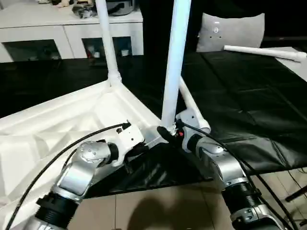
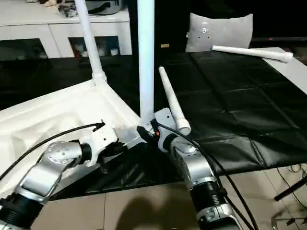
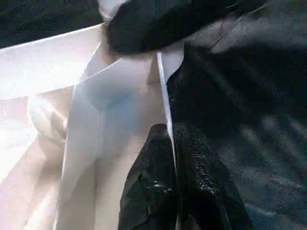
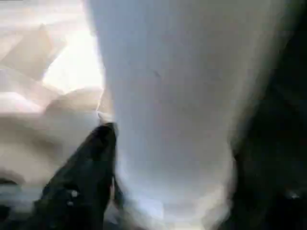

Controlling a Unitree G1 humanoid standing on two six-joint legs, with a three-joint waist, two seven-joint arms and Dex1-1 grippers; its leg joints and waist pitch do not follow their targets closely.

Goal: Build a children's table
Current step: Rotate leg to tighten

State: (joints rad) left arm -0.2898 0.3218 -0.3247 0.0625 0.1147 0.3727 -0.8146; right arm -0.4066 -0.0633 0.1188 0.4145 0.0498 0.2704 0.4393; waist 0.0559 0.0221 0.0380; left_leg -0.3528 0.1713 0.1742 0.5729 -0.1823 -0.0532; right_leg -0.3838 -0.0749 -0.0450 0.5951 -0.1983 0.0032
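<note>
- The tabletop (image 1: 57, 120) lies upside down on a big work surface covered in black sheeting (image 1: 249, 96), ribbed underside up, with its near corner lying short of the surface's edge.
- Two legs already stand upright in corner sockets: the far leg (image 1: 108, 43) at the back corner and the near leg (image 1: 173, 67) at the corner right by the grippers.
- A third leg (image 2: 171, 103) lies slanted on the black sheeting just behind that near corner, and a fourth leg (image 1: 264, 51) rests well apart at the far right, next to a white board.
- The left gripper (image 3: 172, 158) has its jaws pinched together on the thin edge wall of the tabletop near that corner.
- The right gripper (image 1: 169, 133) sits at the base of the near leg, jaws slightly open around it, one black finger (image 4: 86, 172) right against the tube.
- Room stuff: a white cabinet (image 1: 67, 33) with glass doors and clutter on top along the back wall, a grey cushion (image 1: 230, 31) behind the surface, beige tiled floor (image 1: 158, 206) below.
</note>
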